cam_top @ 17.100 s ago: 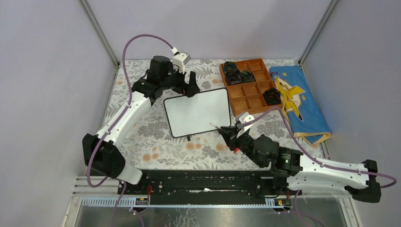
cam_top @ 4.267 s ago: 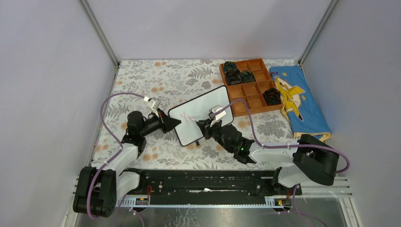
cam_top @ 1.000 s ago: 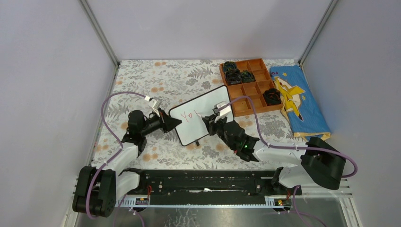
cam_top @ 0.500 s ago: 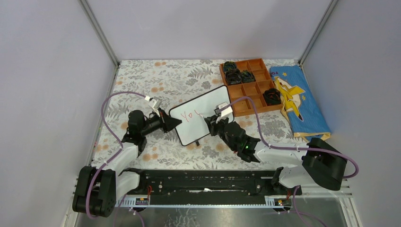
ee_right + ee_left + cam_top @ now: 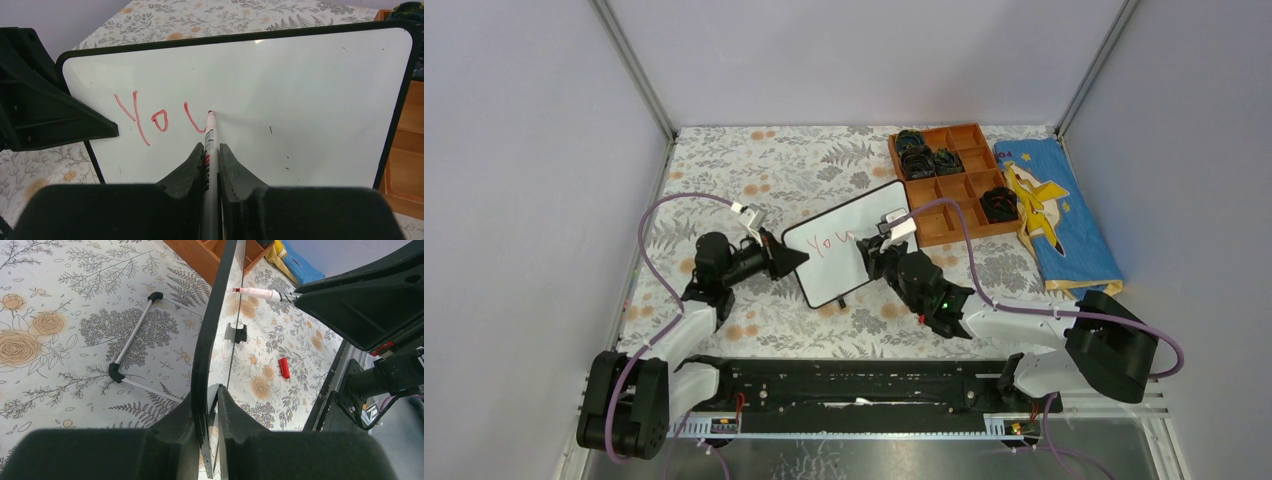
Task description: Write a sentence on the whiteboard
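Observation:
The whiteboard (image 5: 844,262) stands tilted on the floral tablecloth, and the left wrist view sees its black frame (image 5: 204,340) edge-on. My left gripper (image 5: 794,259) (image 5: 206,390) is shut on the board's left edge. My right gripper (image 5: 871,258) (image 5: 212,146) is shut on a white marker (image 5: 209,131). The marker's red tip touches the board face (image 5: 300,90). The sentence (image 5: 141,119) reads "Yo" in red, followed by a curved stroke of a third letter that ends at the tip.
A brown compartment tray (image 5: 969,133) with dark objects sits at the back right, beside a blue bag (image 5: 1054,220). A red marker cap (image 5: 284,367) lies on the cloth. A white rod with black ends (image 5: 131,340) lies behind the board.
The marker tip has moved right and added a curved stroke after "Yo". The board was blank 17 seconds ago. The left gripper has since taken hold of the board.

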`<action>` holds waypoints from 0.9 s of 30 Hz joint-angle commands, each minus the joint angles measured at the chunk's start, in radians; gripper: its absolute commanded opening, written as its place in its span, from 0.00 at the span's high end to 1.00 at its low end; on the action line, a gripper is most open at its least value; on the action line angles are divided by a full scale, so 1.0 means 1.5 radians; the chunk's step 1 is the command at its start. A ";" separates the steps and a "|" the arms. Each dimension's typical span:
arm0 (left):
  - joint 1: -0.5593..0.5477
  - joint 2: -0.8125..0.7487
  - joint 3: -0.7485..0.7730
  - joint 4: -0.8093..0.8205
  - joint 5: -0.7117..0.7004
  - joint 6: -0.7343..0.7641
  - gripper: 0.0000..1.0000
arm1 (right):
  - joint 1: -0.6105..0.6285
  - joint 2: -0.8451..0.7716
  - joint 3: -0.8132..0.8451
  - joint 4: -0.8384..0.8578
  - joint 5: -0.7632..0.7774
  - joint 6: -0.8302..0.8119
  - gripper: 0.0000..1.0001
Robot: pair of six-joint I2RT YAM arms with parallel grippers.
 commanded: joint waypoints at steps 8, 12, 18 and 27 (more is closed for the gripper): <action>-0.006 0.012 0.006 -0.038 -0.044 0.063 0.87 | -0.010 0.014 0.056 0.009 0.008 -0.018 1.00; -0.007 0.010 0.006 -0.039 -0.045 0.064 0.87 | -0.009 0.013 0.054 0.010 0.009 -0.016 1.00; -0.007 0.010 0.007 -0.045 -0.048 0.067 0.87 | -0.010 -0.032 0.024 0.002 0.019 -0.002 1.00; -0.008 0.010 0.008 -0.045 -0.048 0.067 0.87 | -0.031 -0.073 0.004 -0.023 0.033 0.000 1.00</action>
